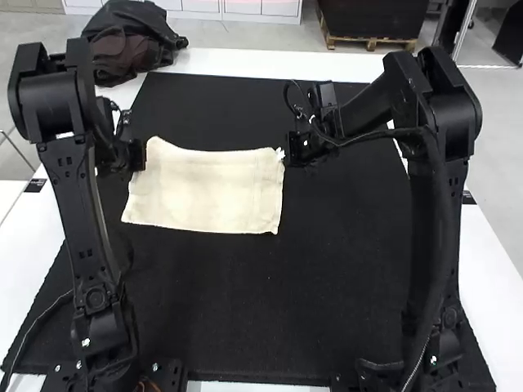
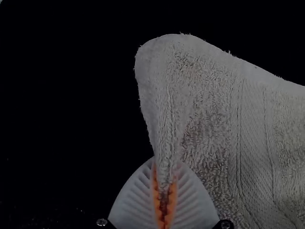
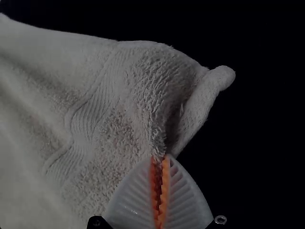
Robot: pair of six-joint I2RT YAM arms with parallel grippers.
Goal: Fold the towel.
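High view: the worktop [image 1: 245, 63] is white and shows as a plain band beyond a large black mat [image 1: 270, 310], with further white margins along the sides. A small black label [image 1: 467, 198] is on the right margin. A black and brown fabric bundle [image 1: 131, 41] sits at the far left corner, overlapping the white surface. The black jointed left arm [image 1: 82, 212] and the black jointed right arm [image 1: 433, 204] stand on either side of the mat. The cream terry towel [image 1: 204, 192] is over the mat's far half, left of centre, spread out as a broad rectangle; its far edge dips between the two corners. The left gripper [image 1: 145, 155] is at the towel's far left corner, the right gripper [image 1: 284, 153] at its far right corner.

Left wrist view: the white ribbed fingers [image 2: 138, 200] are closed on the towel, pinching a gathered fold near the corner between orange pads [image 2: 172, 193]. The corner extends past the fingertips, and a woven band [image 2: 252, 143] runs beside it. The surroundings are very dark.

Right wrist view: the fingers are likewise closed on pinched terry near a corner. Beside the hold, the margin of the towel is curled into a narrow roll; a ribbed woven band is rippled. The surface around is too dark to assess
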